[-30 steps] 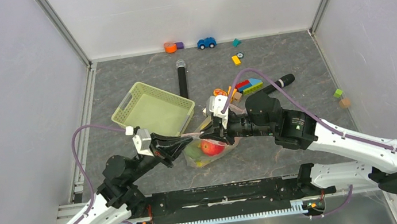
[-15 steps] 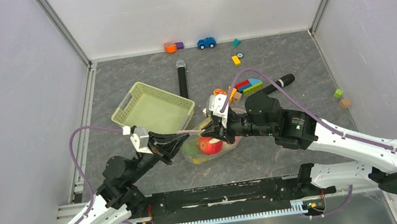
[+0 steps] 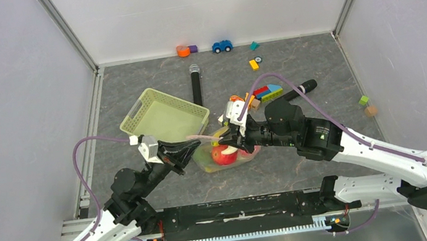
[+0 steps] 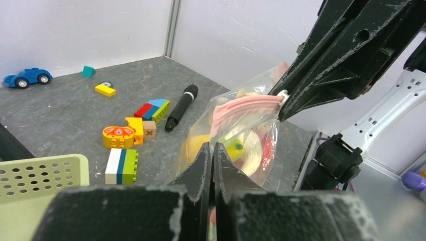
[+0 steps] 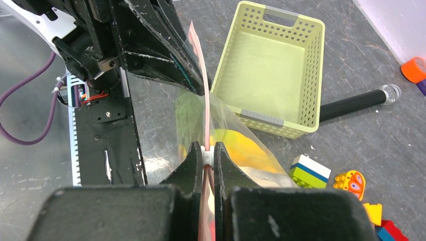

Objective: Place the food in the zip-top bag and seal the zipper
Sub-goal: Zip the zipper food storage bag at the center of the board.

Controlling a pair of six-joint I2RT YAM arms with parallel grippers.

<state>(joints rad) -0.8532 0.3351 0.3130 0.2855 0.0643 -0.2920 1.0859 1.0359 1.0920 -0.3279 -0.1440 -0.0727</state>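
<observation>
The clear zip-top bag (image 3: 236,157) hangs between my two grippers just above the table. Inside it I see a red apple (image 3: 223,154), a yellow banana (image 5: 247,146) and green food (image 3: 205,156). The pink zipper (image 3: 204,137) runs between the grippers. My left gripper (image 3: 192,146) is shut on the bag's left end, as the left wrist view (image 4: 211,146) shows. My right gripper (image 3: 224,136) is shut on the zipper at its small white slider (image 5: 207,153). The zipper also shows in the left wrist view (image 4: 246,104).
The pale green basket (image 3: 135,115) stands just behind the left gripper. A black microphone (image 3: 196,85) lies behind it and another (image 3: 300,89) to the right. Coloured blocks (image 3: 266,93) lie behind the right gripper. A blue car (image 3: 222,46) and small blocks line the back wall.
Both grippers have shifted a little with the bag. The pink zipper now bows a little more between them.
</observation>
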